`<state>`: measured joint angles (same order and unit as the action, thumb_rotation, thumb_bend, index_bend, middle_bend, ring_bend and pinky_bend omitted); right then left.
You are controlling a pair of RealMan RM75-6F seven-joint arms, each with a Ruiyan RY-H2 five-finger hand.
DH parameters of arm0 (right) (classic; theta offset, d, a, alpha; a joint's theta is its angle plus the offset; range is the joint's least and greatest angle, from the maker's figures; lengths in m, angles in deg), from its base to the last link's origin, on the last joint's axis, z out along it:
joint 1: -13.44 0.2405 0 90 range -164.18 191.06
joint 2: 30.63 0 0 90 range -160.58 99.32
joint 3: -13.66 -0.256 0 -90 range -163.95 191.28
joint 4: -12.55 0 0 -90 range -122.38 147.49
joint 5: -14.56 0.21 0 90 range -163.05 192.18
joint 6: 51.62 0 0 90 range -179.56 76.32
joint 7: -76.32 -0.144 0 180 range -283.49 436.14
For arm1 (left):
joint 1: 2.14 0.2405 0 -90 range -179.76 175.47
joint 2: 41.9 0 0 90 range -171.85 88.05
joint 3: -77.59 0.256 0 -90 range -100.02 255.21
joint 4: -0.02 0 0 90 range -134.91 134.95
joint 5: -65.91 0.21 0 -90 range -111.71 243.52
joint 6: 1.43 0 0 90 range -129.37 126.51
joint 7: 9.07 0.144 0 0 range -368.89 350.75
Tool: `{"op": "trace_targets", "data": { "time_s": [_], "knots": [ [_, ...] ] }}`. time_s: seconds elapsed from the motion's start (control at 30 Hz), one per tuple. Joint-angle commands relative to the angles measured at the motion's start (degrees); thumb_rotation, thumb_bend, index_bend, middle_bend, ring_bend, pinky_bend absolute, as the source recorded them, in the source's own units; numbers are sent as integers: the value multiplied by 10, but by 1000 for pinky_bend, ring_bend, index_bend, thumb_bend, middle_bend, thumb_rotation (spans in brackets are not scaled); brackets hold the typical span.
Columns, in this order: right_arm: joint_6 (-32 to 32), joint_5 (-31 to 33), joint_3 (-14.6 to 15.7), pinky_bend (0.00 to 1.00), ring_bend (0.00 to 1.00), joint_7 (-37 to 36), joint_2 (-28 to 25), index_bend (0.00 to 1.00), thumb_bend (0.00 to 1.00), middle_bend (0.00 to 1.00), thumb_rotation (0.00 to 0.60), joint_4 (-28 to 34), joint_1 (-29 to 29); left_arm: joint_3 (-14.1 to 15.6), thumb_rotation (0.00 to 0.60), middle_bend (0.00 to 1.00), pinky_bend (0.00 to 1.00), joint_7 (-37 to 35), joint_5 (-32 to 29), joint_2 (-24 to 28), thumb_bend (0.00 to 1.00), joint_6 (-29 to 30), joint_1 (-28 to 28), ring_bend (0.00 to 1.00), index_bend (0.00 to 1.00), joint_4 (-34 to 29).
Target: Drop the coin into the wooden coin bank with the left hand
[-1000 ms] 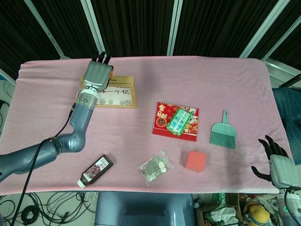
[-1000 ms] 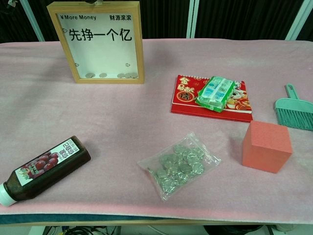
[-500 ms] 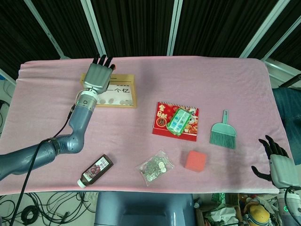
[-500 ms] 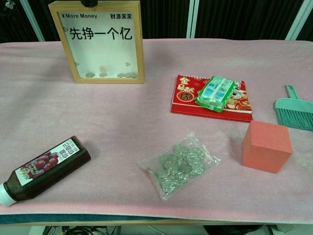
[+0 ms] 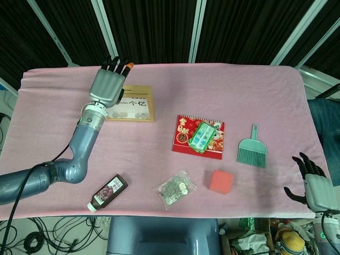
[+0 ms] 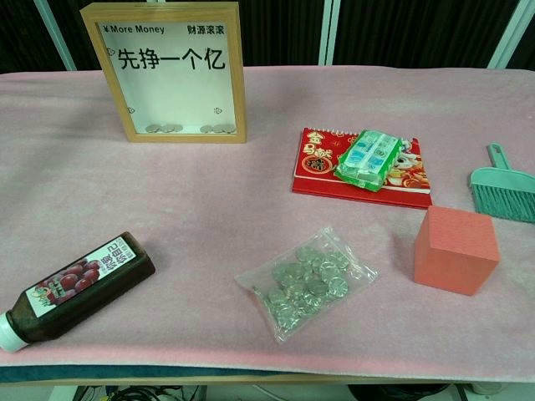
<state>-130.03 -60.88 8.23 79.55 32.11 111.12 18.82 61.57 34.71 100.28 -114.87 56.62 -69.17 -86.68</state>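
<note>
Bright, even overhead light, soft shadows, sharp focus throughout.

Pink tablecloth (image 6: 251, 192), teal brush (image 6: 504, 190), coral-red cube (image 6: 455, 249), seemingly gold-patterned red booklet (image 6: 322, 167).

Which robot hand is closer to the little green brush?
The right hand. It sits at the table's near right edge, just below and right of the green brush. The left hand is far across the table, over the wooden coin bank.
</note>
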Motion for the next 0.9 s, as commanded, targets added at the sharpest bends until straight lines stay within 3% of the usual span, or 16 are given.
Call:
{"op": "trace_targets", "data": {
  "time_s": [0.03,0.17,0.3,0.53,0.9],
  "knots": [
    [-7,-3,-3,159,100,0,3,147,166,26,600,-3,-1,14,600,51,0,-31,53,73,466,84,68,0,131,-124],
    [-21,-22,-1,159,100,14,8,147,166,20,600,-17,0,60,600,47,0,-99,136,133,461,164,169,0,131,-221],
    [-44,-41,0,159,98,42,18,147,166,4,600,-33,-2,125,600,44,0,-174,227,162,453,213,264,0,124,-256],
    [-87,-79,-3,159,91,70,35,134,160,0,600,-58,-5,205,600,24,0,-278,352,159,446,272,384,0,94,-211],
    [-113,-121,5,159,91,69,47,118,160,0,600,-79,-8,248,600,16,0,-362,448,121,443,321,485,0,70,-131]
  ]
}}
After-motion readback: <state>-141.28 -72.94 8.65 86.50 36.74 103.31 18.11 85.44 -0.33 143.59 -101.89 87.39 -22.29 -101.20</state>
